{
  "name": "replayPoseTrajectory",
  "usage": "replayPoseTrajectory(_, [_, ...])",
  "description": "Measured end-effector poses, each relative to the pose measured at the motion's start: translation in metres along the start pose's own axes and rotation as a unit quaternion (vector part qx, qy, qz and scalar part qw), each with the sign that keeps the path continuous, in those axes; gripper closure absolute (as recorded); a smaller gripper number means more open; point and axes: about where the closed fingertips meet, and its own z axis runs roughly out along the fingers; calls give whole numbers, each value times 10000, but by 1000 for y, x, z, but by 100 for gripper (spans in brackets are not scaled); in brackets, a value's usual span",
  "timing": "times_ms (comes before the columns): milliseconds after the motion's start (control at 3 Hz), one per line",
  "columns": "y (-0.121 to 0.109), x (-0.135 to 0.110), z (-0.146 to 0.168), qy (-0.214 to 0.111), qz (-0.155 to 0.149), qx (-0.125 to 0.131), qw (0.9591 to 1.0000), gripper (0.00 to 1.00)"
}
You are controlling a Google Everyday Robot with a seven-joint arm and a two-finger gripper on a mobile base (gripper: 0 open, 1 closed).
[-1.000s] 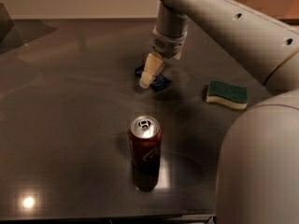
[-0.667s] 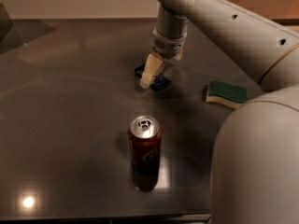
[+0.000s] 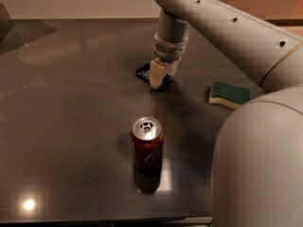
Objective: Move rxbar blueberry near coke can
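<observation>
The rxbar blueberry (image 3: 143, 72) is a flat dark navy wrapper lying on the dark table (image 3: 71, 103), behind the middle. My gripper (image 3: 160, 74) points down right on top of it and hides its middle; the bar's ends show to the left and lower right of the gripper. The coke can (image 3: 147, 148) stands upright, red with a silver top, in front of the bar and well apart from it, toward the table's near edge.
A green-and-yellow sponge (image 3: 229, 94) lies to the right of the bar. My arm's large pale body (image 3: 260, 164) fills the lower right and covers that part of the table. The table's near edge runs just below the can.
The gripper has stayed over the bar and shifted only slightly. The can and the sponge have not moved.
</observation>
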Motion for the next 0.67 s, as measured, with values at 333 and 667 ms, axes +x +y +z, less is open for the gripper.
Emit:
replayPoseTrajectory(333, [1,4,3,36,18,-39,10000,65])
replayPoseTrajectory(667, [2,3,0,35,18,-39,10000,87])
